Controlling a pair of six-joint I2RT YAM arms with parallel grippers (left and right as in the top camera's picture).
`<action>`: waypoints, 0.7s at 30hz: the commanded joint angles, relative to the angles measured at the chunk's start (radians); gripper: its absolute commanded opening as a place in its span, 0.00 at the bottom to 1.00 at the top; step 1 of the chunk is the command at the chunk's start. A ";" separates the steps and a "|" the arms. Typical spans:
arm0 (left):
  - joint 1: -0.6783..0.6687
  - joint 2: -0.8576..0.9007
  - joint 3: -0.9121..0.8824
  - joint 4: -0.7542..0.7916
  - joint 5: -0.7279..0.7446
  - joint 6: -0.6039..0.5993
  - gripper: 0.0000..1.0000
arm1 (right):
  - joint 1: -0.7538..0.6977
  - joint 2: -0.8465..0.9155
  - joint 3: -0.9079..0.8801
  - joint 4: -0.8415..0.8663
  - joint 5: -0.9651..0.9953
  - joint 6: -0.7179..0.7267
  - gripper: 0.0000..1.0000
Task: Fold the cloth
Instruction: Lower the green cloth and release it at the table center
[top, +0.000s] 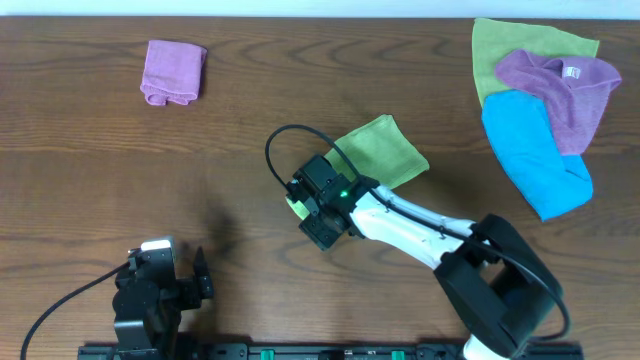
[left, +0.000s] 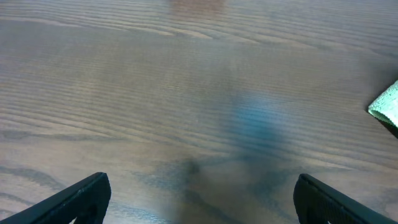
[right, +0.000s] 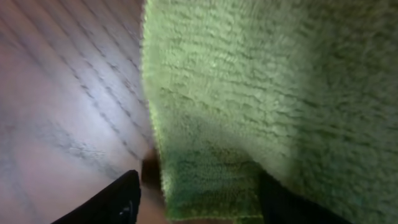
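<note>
The cloth (top: 385, 148) is bright lime green and lies as an oblong near the middle of the table. My right gripper (top: 303, 208) sits over its near-left end. In the right wrist view the cloth (right: 267, 93) fills most of the picture, and a thick folded edge lies between the fingers (right: 199, 200). The fingers are apart, with a dark gap between the left finger and the fabric. My left gripper (top: 200, 275) is open and empty at the near left, well above bare wood (left: 202, 202). A corner of the cloth (left: 387, 102) shows at its right edge.
A folded purple cloth (top: 173, 70) lies at the far left. At the far right lie a duller yellow-green cloth (top: 520, 45), a purple cloth (top: 560, 85) and a blue cloth (top: 535, 150), overlapping. A black cable (top: 280, 150) loops from the right wrist.
</note>
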 joint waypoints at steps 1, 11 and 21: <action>-0.006 -0.006 -0.006 -0.002 -0.007 0.006 0.95 | 0.025 0.040 -0.004 -0.002 0.002 -0.001 0.49; -0.006 -0.006 -0.006 -0.001 -0.007 0.006 0.95 | 0.105 -0.035 0.055 -0.020 0.206 0.052 0.01; -0.006 -0.006 -0.006 -0.001 -0.007 0.006 0.95 | 0.117 -0.201 0.106 -0.008 0.218 0.051 0.08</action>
